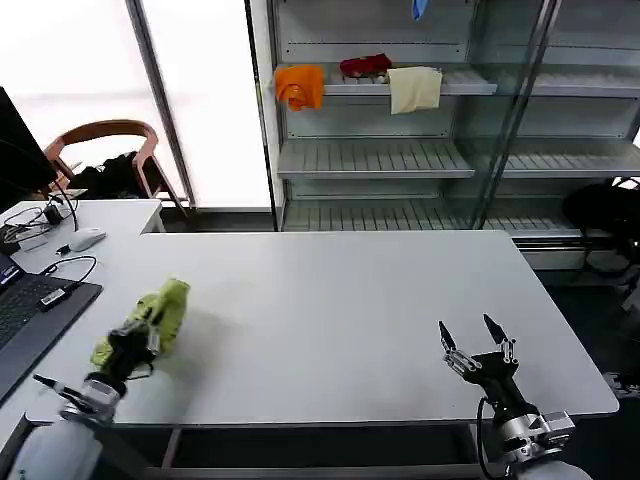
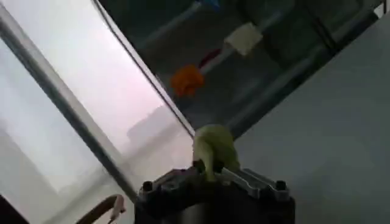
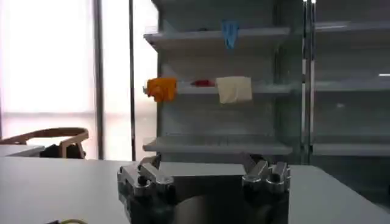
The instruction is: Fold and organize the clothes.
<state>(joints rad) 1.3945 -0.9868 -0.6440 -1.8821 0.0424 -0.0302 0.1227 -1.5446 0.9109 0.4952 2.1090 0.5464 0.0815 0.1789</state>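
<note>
My left gripper (image 1: 130, 345) is clenched on the T-shirt (image 1: 160, 315), which hangs bunched above the left side of the bench (image 1: 340, 300), near the laptop (image 1: 25, 310). The bundle runs away from my left fingers (image 2: 210, 176), up and slightly right toward the shelves; in the left wrist view a lime wad (image 2: 214, 149) rises between them. My left arm reaches in low from the near-left corner. My right gripper (image 1: 480, 350) hovers well apart over the near-right edge, fingers (image 1: 447, 338) spread and empty, so the left arm is clearly the nearer. I judge unbunching comes next.
</note>
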